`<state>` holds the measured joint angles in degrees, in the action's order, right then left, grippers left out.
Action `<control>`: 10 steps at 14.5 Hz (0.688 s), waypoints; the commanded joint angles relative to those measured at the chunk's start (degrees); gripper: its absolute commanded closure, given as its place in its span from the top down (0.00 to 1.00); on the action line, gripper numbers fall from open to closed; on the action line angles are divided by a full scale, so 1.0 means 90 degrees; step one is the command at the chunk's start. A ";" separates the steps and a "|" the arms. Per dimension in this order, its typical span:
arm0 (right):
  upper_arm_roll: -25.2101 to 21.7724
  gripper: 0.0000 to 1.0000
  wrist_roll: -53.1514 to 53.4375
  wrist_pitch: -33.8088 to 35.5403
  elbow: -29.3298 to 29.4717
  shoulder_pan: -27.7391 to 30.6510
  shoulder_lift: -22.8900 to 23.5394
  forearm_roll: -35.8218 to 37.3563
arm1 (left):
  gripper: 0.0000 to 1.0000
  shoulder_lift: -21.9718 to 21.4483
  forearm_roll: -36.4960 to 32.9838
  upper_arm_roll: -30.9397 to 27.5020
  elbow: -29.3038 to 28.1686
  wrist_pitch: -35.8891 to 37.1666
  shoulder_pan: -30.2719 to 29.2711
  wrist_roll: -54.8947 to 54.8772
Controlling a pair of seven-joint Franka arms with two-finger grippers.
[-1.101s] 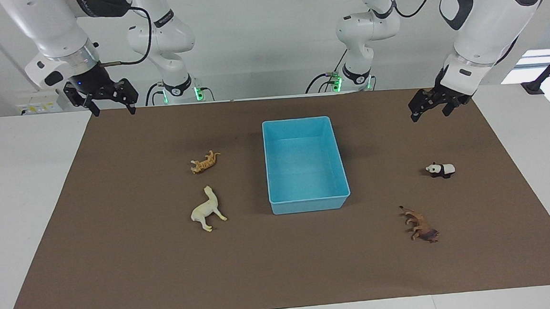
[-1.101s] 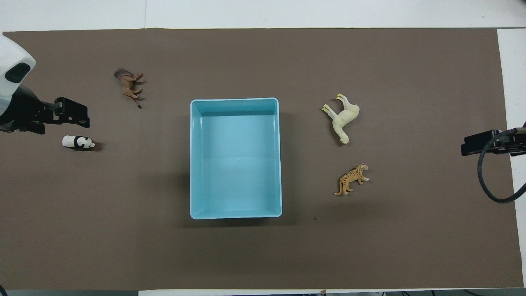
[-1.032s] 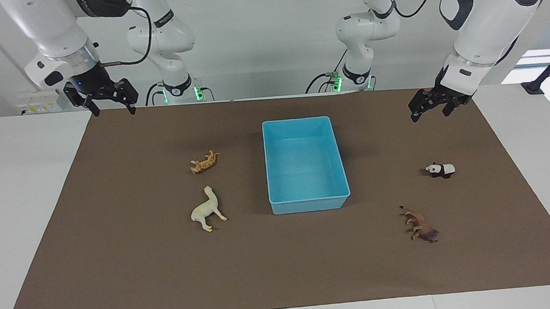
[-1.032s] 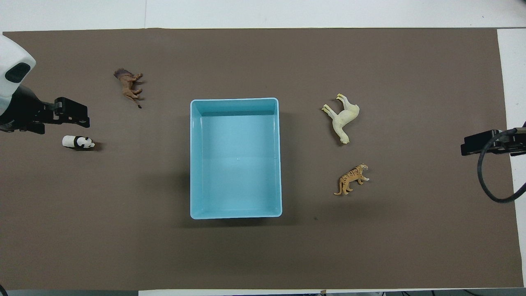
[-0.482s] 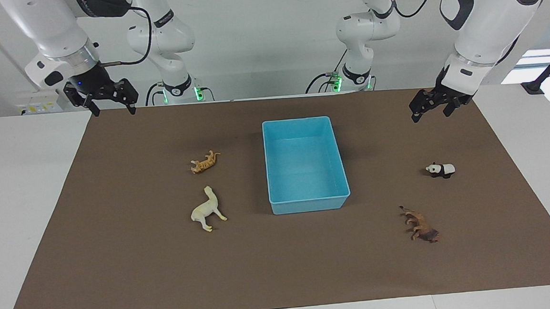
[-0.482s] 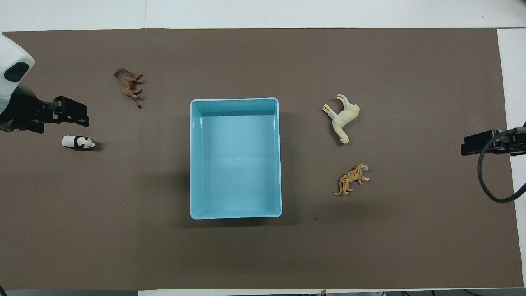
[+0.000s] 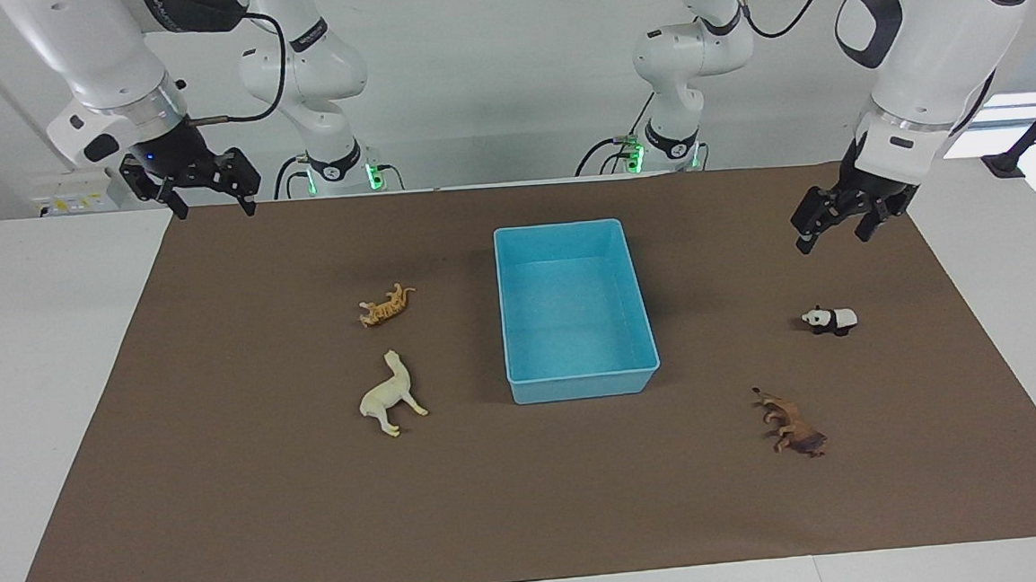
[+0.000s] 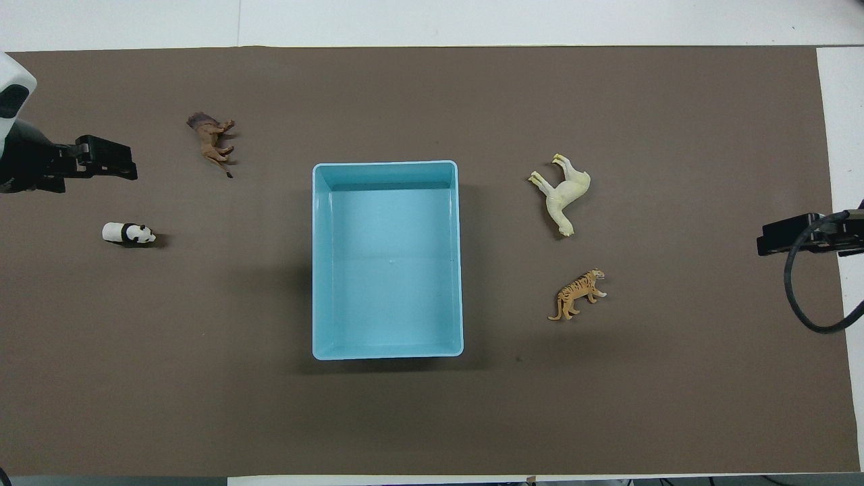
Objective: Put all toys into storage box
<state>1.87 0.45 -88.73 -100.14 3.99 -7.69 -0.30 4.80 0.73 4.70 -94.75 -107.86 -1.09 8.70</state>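
The light blue storage box (image 7: 578,384) stands empty at the middle of the brown mat; it also shows in the overhead view (image 8: 319,270). The tiger (image 7: 386,306) (image 8: 579,293) and the llama (image 7: 391,393) (image 8: 565,192) lie toward the right arm's end. The panda (image 7: 830,319) (image 8: 128,233) and the lion (image 7: 791,424) (image 8: 211,138) lie toward the left arm's end. My left gripper (image 7: 831,240) (image 8: 125,162) is open and empty, in the air over the mat close to the panda, not touching it. My right gripper (image 7: 211,202) (image 8: 766,244) is open and empty, waiting over the mat's edge.
The brown mat (image 7: 224,489) covers most of the white table (image 7: 36,356). A black cable (image 8: 803,297) hangs by the right gripper. The arms' bases (image 7: 340,171) stand at the robots' edge of the table.
My left gripper has moved slightly away from the panda. The right arm, the toys and the box have not moved.
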 commanded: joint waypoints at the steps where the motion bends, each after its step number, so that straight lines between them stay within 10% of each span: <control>1: 0.0066 1.00 -0.0148 0.0112 0.0052 0.0104 -0.0024 0.0082 | 1.00 0.0743 -0.0110 -0.0005 0.0039 -0.1175 0.0014 0.0039; 10: 0.0104 1.00 -0.0062 -0.0616 -0.0268 -0.0003 -0.0034 -0.0005 | 1.00 0.3118 -0.0755 0.0005 0.1006 -0.3745 0.0141 0.0020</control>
<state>2.07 -0.42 -90.22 -100.34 3.91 -7.68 -0.33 29.31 -4.83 5.08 -88.57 -137.76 -0.25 8.68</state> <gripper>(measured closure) 0.000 0.000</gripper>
